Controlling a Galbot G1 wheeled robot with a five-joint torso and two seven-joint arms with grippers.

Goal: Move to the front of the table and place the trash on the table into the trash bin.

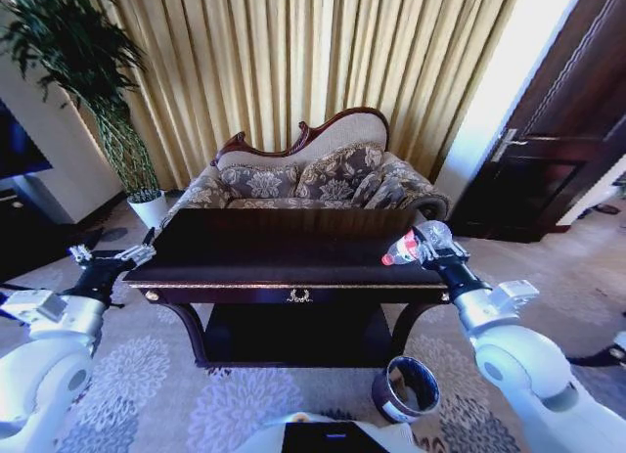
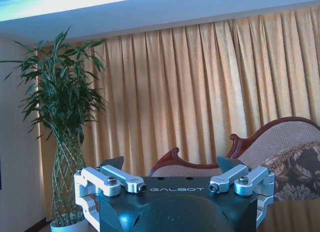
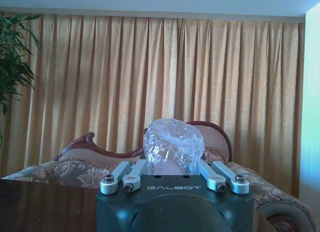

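Right gripper clamps a clear bottle, red cap pointing left, above the table's right end. On the floor near the table's front right leg stands the bin. Left gripper hovers spread wide off the table's left end.

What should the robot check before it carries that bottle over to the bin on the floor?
1. Bottle held: ok. The right gripper is shut on the clear bottle, red cap pointing toward the table's middle.
2. Bottle lifted clear of the table: cannot tell; it sits at the table's right end, near the front edge.
3. Trash bin open and upright: ok; it stands on the carpet below the right front corner.
4. Left gripper out of the way: ok; open at the table's left end.
5. Path down to the bin: ok, nothing seen between.
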